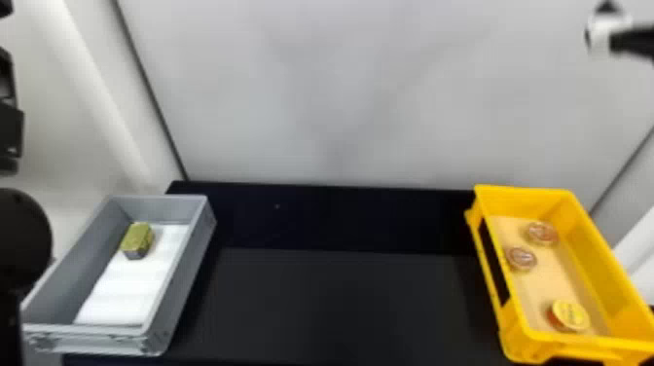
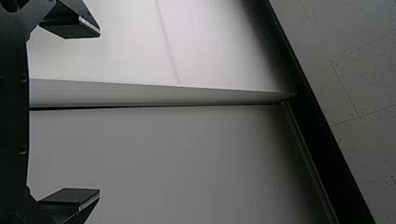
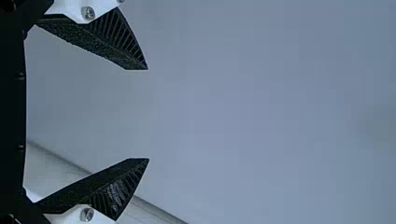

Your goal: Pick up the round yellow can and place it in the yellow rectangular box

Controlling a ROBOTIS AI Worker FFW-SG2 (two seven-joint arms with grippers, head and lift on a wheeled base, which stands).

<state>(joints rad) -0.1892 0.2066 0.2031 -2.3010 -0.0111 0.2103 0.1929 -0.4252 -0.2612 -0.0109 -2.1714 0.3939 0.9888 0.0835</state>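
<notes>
Jaws wide and empty on left gripper point(image 1: 6, 75) and right gripper point(image 1: 607, 13)

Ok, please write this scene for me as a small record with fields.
Round yellow can: inside the yellow box, toward its near end
Other contents of that box: two round items, farther back
Grey box: at the left, holding one greenish-yellow block
Left gripper: open, empty
Right gripper: open, empty
</notes>
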